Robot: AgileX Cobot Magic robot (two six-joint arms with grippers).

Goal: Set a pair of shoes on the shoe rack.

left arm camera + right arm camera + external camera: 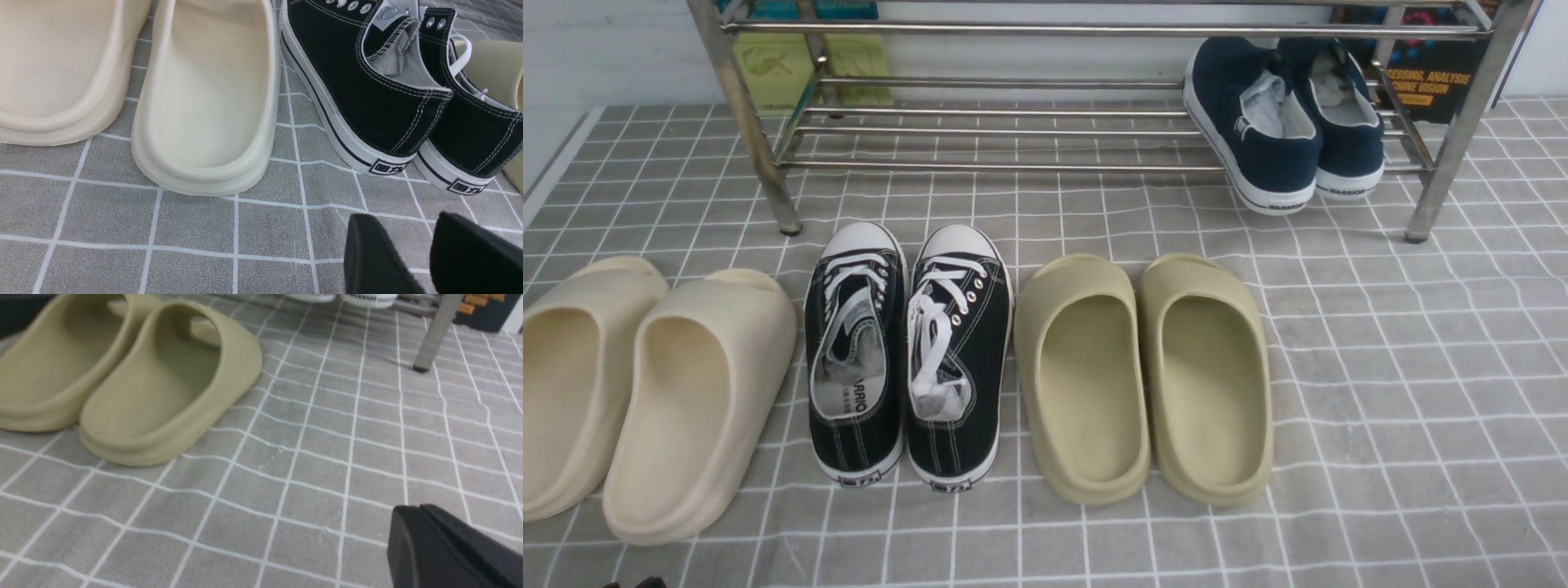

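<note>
The pair of navy slip-ons (1282, 122) looks already home, side by side on the lower tubes of the steel shoe rack (1058, 167), heels jutting out past the front tube. That overhang is what would worry me: an arm brushing a heel could twist a shoe or tip it off. Reaching back in to straighten them might knock the rack's corner post, and swinging low could scuff the olive clogs (1213, 392) in front.

Neither set of fingers is near the navy pair. The left fingers (402, 245) stand spread with nothing between them, close to the black lace-ups (380, 94); the right fingers (412, 522) are pressed together, empty, well apart from the rack.
</note>
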